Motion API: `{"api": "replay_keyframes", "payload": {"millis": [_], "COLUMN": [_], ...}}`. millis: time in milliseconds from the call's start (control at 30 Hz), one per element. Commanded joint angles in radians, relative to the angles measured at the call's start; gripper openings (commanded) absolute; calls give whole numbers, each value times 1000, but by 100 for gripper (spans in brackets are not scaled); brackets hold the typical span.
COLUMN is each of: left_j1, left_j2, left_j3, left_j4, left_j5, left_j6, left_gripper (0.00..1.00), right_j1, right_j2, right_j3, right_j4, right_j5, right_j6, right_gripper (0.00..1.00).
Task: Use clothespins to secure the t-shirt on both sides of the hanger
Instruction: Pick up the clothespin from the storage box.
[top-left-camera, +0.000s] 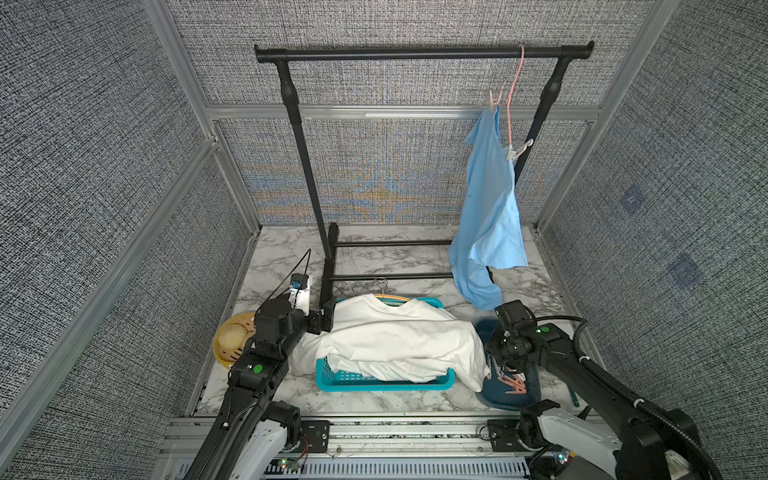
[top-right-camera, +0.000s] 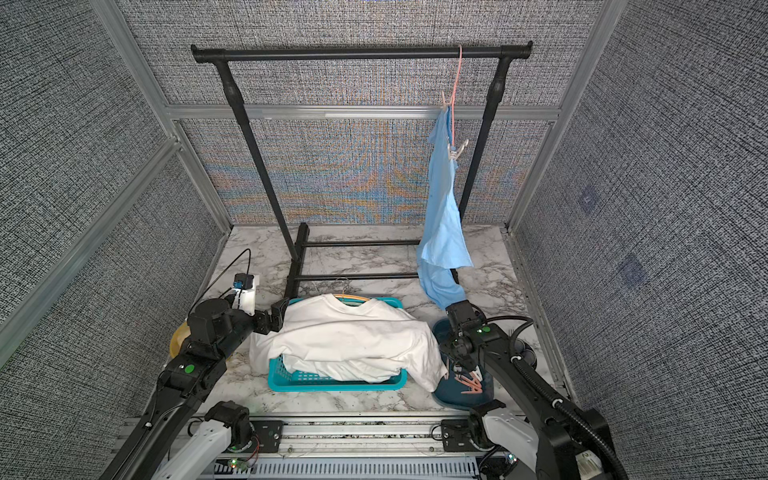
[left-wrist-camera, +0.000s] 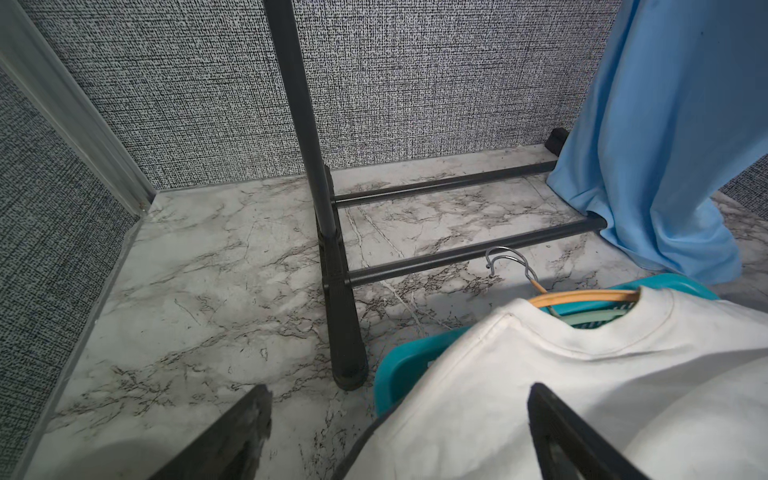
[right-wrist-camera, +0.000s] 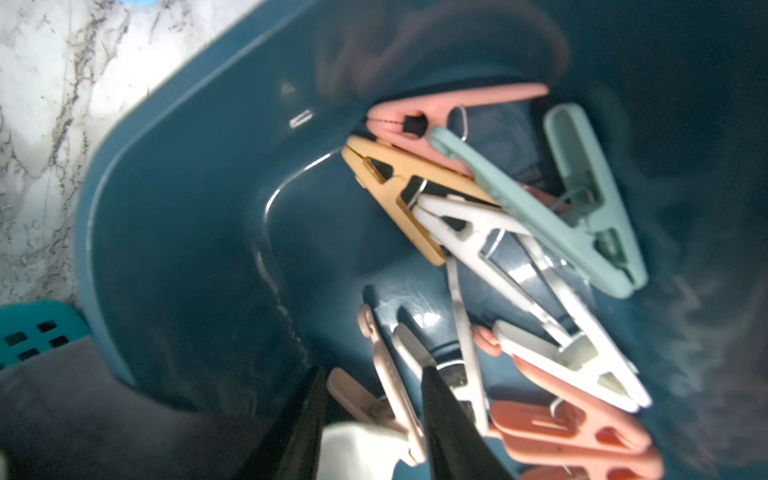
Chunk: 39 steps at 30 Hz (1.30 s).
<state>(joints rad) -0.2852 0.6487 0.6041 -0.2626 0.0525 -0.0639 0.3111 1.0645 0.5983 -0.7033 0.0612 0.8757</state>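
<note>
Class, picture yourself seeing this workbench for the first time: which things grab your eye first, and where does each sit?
A sky-blue t-shirt hangs pinned at the right end of the black rack. In front, a white t-shirt is draped over a teal basket. Beside it, the right gripper sits in a dark blue tub of pastel clothespins.
</note>
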Motion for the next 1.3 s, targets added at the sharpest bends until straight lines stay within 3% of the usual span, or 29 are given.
{"api": "replay_keyframes", "payload": {"millis": [0, 667, 1067, 1267], "left_j1": [0, 0, 1, 1], "left_j2": [2, 18, 20, 11], "left_j3": [5, 4, 3, 14], "left_j4": [11, 8, 2, 5], "left_j5": [3, 0, -11, -33], "left_j6": [-8, -4, 4, 19], "left_gripper": [94, 92, 92, 91], "right_j1": [19, 70, 74, 74], "right_j2": [12, 57, 50, -10], "right_j3": [-5, -77, -97, -34], "right_j4": [34, 76, 97, 59], "right_j5": [15, 32, 131, 241], "right_j6": [16, 72, 115, 59], "right_gripper": [35, 30, 15, 0]}}
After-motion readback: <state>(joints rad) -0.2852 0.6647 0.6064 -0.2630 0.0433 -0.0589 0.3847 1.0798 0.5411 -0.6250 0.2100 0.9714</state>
